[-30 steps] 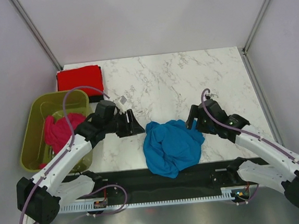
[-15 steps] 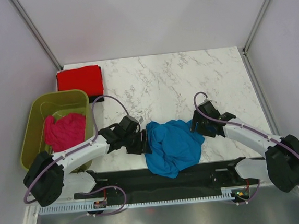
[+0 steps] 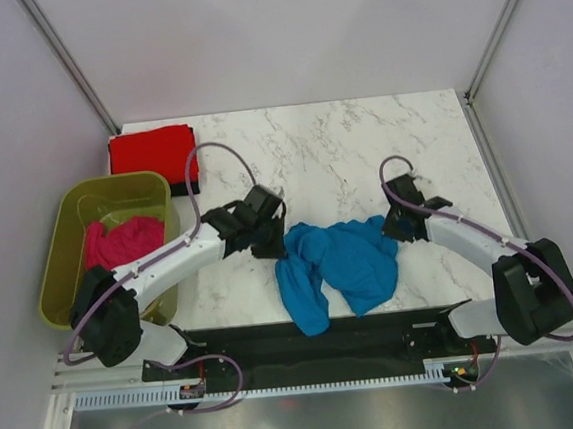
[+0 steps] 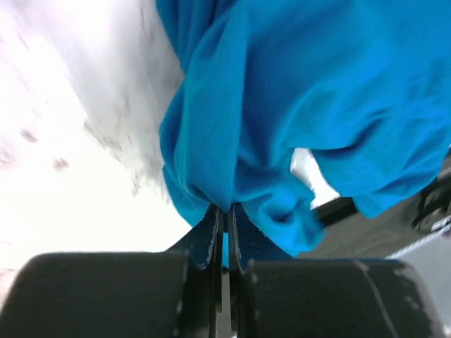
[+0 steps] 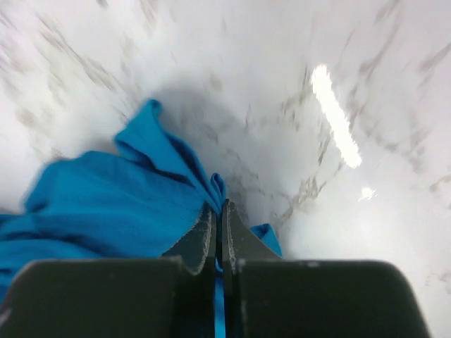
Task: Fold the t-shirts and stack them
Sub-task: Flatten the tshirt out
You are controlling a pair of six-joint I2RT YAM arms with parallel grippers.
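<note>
Between our two grippers the blue t-shirt (image 3: 356,261) is bunched up on the marble table (image 3: 341,149). Our left gripper (image 3: 272,244) pinches its left edge. Our right gripper (image 3: 398,227) pinches its right edge.

From above we see the whole shirt. It is a bunched band from one gripper to the other, with a long flap reaching back toward our bases. Off to the left of our left arm, the pink t-shirt (image 3: 119,247) lies crumpled in the green tub (image 3: 66,219). Beyond the tub, the red t-shirt (image 3: 152,150) sits folded flat at the far corner. The wrist cameras show none of that.

They show us what the top view cannot. On each gripper the two fingers are pressed almost together, with a thin bit of blue cloth squeezed between them. Past the left fingers the cloth bunches in thick folds. Past the right fingers a large piece of cloth shows against the table.

Half a second ago the shirt was a similar heap, in nearly the same place. Now both grippers have closed on it, and the shirt is about as wide as before.
</note>
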